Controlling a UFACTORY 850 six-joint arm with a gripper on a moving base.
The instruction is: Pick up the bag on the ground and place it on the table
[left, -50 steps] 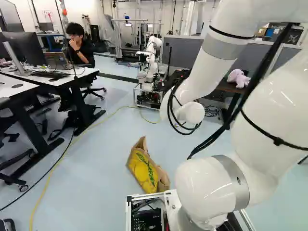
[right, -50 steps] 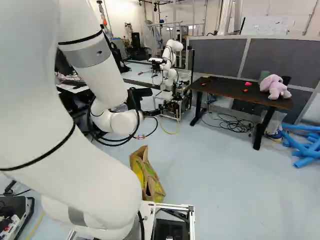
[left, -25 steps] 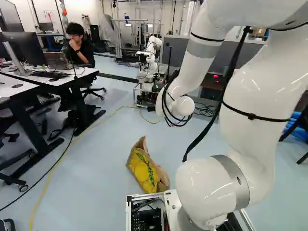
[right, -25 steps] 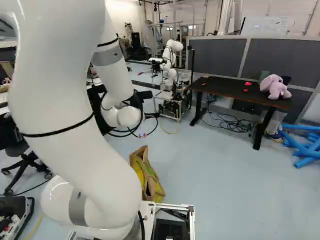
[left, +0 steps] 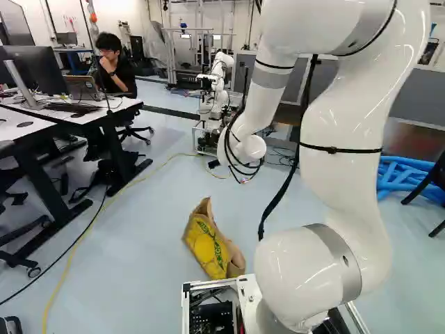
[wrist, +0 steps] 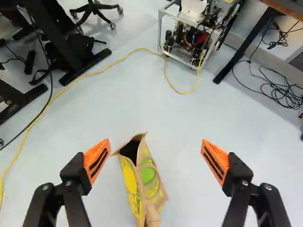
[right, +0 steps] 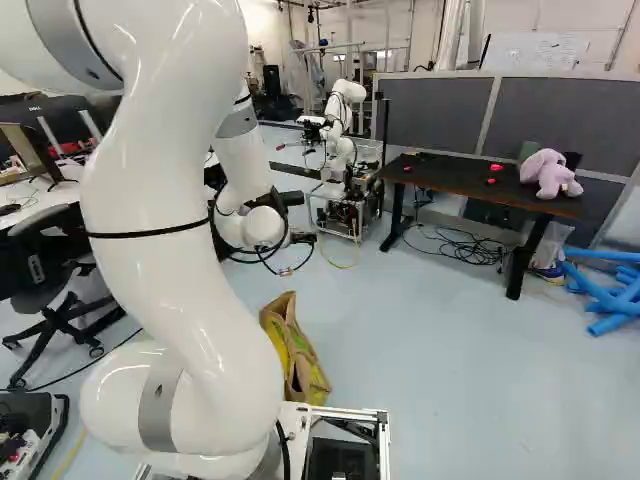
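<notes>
Though wide, pincer (left: 213,164) above bag rim (wrist: 141,152)

Arm (left: 341,139): upright, bent over at top
Forearm (left: 264,97): sloping down ahead
Wrist (left: 248,149): looped with black cables (left: 227,145)
Claw (right: 292,198): wide open, orange pads (wrist: 97,160) well apart

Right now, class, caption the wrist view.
Open black end effector; brown-and-yellow bag on pale floor, seen between fingers.

Brown paper bag with yellow-and-green print (wrist: 156,187): on pale blue-grey floor (wrist: 189,116), mouth gaping, seen between fingers, nearer left one
Black fingers with orange pads (wrist: 215,161): spread wide, near
Yellow cable (wrist: 128,55): curving from near left to far cart
Silver-framed cart full of wires (wrist: 189,40): far, right of bag
Tangled black cables (wrist: 279,94): far right
</notes>
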